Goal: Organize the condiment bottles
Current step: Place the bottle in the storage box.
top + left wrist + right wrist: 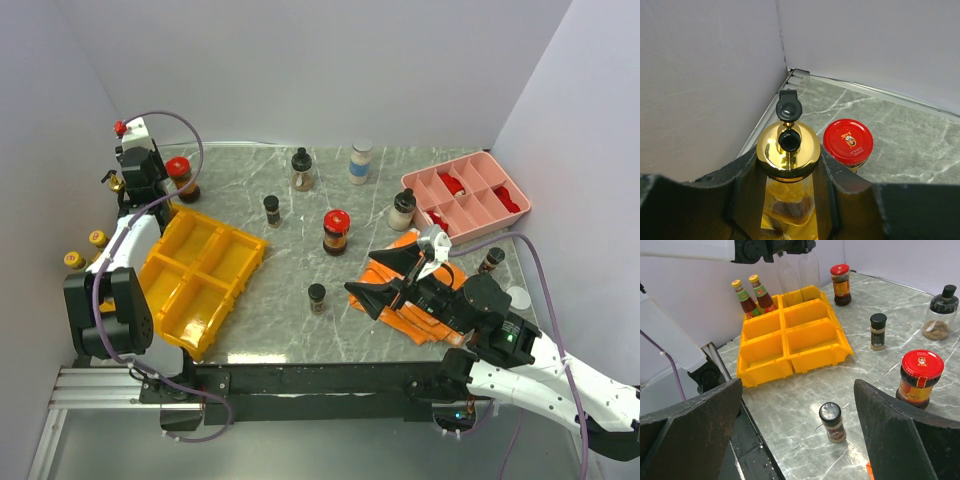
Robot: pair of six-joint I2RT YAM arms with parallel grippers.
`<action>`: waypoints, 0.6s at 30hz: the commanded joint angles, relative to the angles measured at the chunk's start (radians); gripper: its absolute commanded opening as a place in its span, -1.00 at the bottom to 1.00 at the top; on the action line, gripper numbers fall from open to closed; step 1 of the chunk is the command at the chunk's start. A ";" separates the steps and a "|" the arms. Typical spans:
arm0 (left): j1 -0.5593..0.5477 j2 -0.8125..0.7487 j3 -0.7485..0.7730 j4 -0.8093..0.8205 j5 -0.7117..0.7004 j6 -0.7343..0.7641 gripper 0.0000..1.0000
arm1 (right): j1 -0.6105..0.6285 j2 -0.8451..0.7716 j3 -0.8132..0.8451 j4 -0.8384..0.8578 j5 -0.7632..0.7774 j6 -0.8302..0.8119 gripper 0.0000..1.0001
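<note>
The left gripper [789, 187] is clamped on a gold-spout bottle [788, 150], one dark finger pressing each side just below its shiny gold top; the bottle stands upright with its black flip cap open. It is held at the far left corner of the marble table [290, 330], close to the wall. Just beside it, on the table, stands a red-lidded jar [847, 141].

Nearer the arm bases lie the yellow plastic bins [195, 275], and left of them, by the wall, stand two yellow-capped sauce bottles [751, 295].

The right gripper [385, 280] has its jaws spread wide and holds nothing. It hangs over an orange cloth-like item [410, 322] at the near right of the table. Just left of it stands a small black-capped bottle [317, 297]; farther out are a second red-lidded jar [336, 232] and a slim black-capped spice bottle [272, 210].

Toward the back wall stand a round black-topped flask [302, 170] and a white-capped jar [361, 160]. A black-topped jar [402, 210] is just beside the pink divided tray [478, 160], and a small dark bottle [490, 260] stands near the right edge.
</note>
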 commanded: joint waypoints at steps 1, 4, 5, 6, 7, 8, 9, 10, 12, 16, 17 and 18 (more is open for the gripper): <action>0.006 -0.001 0.014 0.121 -0.030 -0.008 -0.52 | 0.004 -0.004 -0.005 0.030 0.009 -0.008 1.00; 0.006 0.002 0.018 0.116 -0.033 -0.005 -0.32 | 0.004 -0.008 0.003 0.014 0.015 -0.011 1.00; 0.006 0.000 0.020 0.104 -0.034 -0.011 -0.25 | 0.003 -0.014 0.004 0.008 0.020 -0.011 1.00; 0.007 0.000 0.020 0.101 -0.036 -0.013 -0.21 | 0.004 -0.019 0.004 0.007 0.021 -0.009 1.00; 0.006 -0.003 0.017 0.102 -0.034 -0.011 -0.17 | 0.003 -0.022 0.000 0.004 0.023 -0.005 1.00; 0.007 -0.004 0.014 0.105 -0.034 -0.011 -0.08 | 0.004 -0.031 0.000 0.005 0.023 -0.004 1.00; 0.007 -0.004 0.011 0.110 -0.039 -0.013 -0.04 | 0.004 -0.034 -0.003 0.008 0.024 -0.001 1.00; 0.007 -0.009 0.009 0.107 -0.037 -0.011 -0.01 | 0.004 -0.037 -0.011 0.011 0.023 0.000 1.00; 0.007 -0.012 0.015 0.086 -0.036 -0.013 0.11 | 0.004 -0.039 -0.013 0.013 0.020 0.003 1.00; 0.007 -0.050 0.023 0.056 -0.042 -0.031 0.39 | 0.003 -0.039 0.006 -0.021 0.021 0.011 1.00; 0.006 -0.057 0.024 0.050 -0.044 -0.034 0.48 | 0.004 -0.045 0.006 -0.023 0.023 0.012 1.00; 0.006 -0.064 0.026 0.047 -0.044 -0.034 0.51 | 0.003 -0.050 0.004 -0.021 0.024 0.014 1.00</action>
